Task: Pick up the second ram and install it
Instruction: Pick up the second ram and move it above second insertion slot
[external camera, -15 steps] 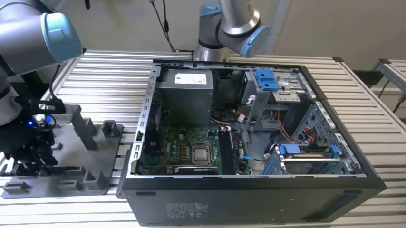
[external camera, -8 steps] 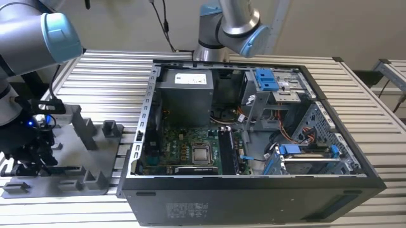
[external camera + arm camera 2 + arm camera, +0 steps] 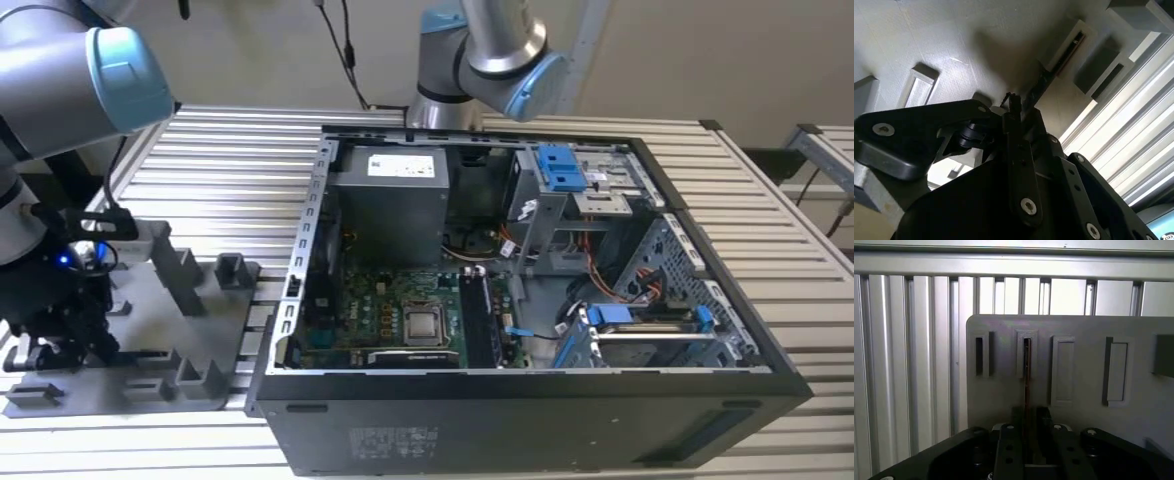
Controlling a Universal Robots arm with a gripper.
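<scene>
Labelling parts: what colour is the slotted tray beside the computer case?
Tray: plain grey, clearest in the first wrist view.

The exterior view looks down from high and well back over the open case (image 3: 534, 410), with the tray (image 3: 147, 315) at the exterior view's left on the slatted table (image 3: 227, 170). Both wrist views sit close behind my gripper (image 3: 1027, 414) (image 3: 1015, 102), facing that tray, the first squarely and the second slantwise. All three views share tray and table.

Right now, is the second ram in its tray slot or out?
In the slot: the first wrist view shows the second ram on edge, far end inside the grey tray's slot, near end at the pincer.
</scene>
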